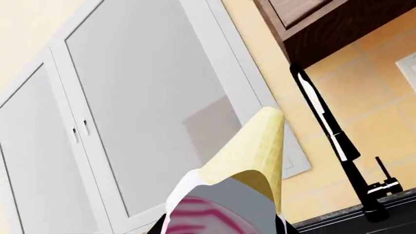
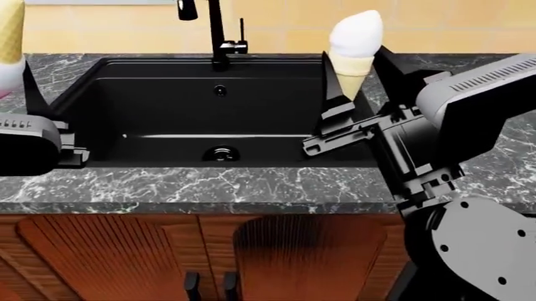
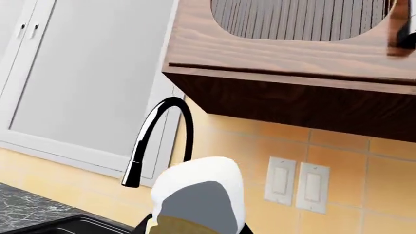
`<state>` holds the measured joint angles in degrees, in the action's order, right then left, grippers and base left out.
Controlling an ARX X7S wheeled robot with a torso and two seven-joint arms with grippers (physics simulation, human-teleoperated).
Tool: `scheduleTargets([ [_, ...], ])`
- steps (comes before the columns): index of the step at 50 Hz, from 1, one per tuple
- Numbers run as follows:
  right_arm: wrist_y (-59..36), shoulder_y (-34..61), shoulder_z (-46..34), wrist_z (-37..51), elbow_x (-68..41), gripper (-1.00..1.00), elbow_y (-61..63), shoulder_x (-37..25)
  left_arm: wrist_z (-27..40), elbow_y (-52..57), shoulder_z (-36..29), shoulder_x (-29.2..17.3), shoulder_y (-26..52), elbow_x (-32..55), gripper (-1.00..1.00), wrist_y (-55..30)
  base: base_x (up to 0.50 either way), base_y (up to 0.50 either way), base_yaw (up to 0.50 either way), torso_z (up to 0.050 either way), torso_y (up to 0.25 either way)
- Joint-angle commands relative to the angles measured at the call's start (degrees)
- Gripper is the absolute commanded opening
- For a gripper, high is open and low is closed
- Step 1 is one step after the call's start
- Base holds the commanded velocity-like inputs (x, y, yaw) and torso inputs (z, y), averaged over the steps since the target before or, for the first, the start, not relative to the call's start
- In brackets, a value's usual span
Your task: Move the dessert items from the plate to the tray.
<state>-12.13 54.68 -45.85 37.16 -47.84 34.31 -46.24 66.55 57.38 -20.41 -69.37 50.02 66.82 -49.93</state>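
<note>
We hold one cone (image 2: pixel 353 47) upright in our right hand (image 2: pixel 356 94), another (image 2: pixel 10 37) in our left hand (image 2: pixel 25 94); no tray in view.

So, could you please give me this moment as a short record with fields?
left gripper: shut on the pink-and-white cone, wafer end up
right gripper: shut on the white-scoop cone, scoop up
sink: black, below and between both arms
faucet: black, behind the sink
tray: not in view
plate: not in view
</note>
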Motion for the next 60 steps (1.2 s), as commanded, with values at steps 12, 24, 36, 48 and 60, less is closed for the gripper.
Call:
scheduleTargets([
  [12, -1.9, 1.5, -1.8, -2.1, 2.3, -1.0, 1.5, 1.4, -1.5, -0.8, -1.8, 2.0, 0.3, -2.6, -1.0, 0.6, -0.03, 0.5, 0.0, 0.0, 0.0],
  [24, -2.6, 2.0, -2.7, -3.3, 2.2, -1.0, 1.7, 2.3, -2.6, -1.0, -2.6, 2.6, 1.3, -3.2, -1.0, 0.1, -0.01, 0.5, 0.0, 0.0, 0.0],
  [36, -3.8, 4.0, -1.8, -3.5, 0.9, -1.0, 2.1, 1.9, -4.9, -1.9, -4.5, 4.8, 5.2, -3.7, -1.0, -2.6, 0.0, 0.5, 0.0, 0.0, 0.0],
  [48, -4.7, 6.0, -1.5, -4.5, 0.7, -1.0, 2.2, 1.7, -8.3, -3.0, -7.0, 7.1, 11.4, -3.0, -1.0, -7.4, 0.0, 0.5, 0.0, 0.0, 0.0],
  [60, -8.3, 9.5, 0.4, -5.7, -8.3, -1.0, 0.0, 1.1, -16.1, -5.2, -10.3, 9.7, 18.6, -1.4, -1.0, -12.2, 0.17, 0.5, 0.0, 0.0, 0.0],
])
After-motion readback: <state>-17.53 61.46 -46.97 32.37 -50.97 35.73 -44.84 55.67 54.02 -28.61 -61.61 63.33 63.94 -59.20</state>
